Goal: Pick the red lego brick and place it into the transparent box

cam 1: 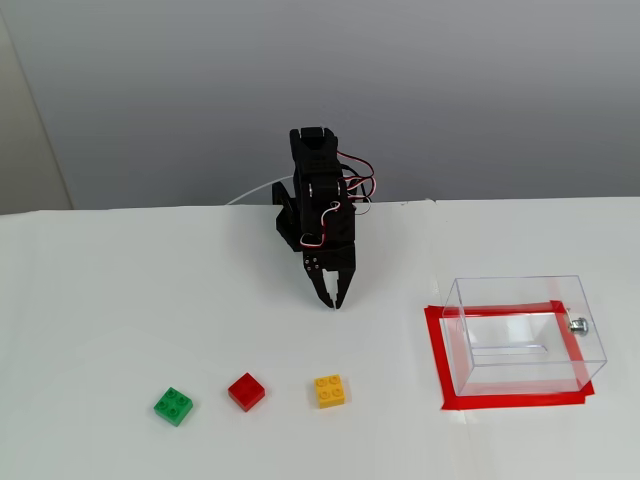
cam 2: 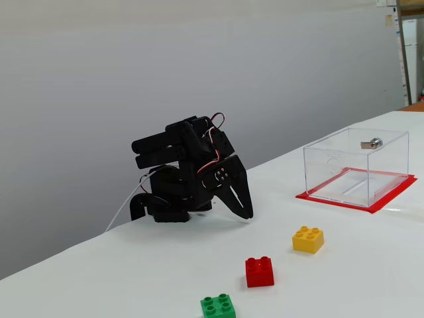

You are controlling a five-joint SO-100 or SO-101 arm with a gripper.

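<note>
The red lego brick [cam 1: 246,391] [cam 2: 260,272] lies on the white table, between a green brick and a yellow one. The transparent box [cam 1: 524,331] [cam 2: 356,166] stands to the right on a red tape frame, with a small silver knob on one wall. My black gripper [cam 1: 335,303] [cam 2: 248,214] hangs folded at the arm's base, tips pointing down close to the table, well behind the bricks. Its jaws are together with nothing between them.
A green brick [cam 1: 173,405] [cam 2: 218,307] sits left of the red one and a yellow brick [cam 1: 330,390] [cam 2: 308,239] right of it. The red tape frame [cam 1: 446,398] marks the box's place. A grey wall rises behind the table's far edge.
</note>
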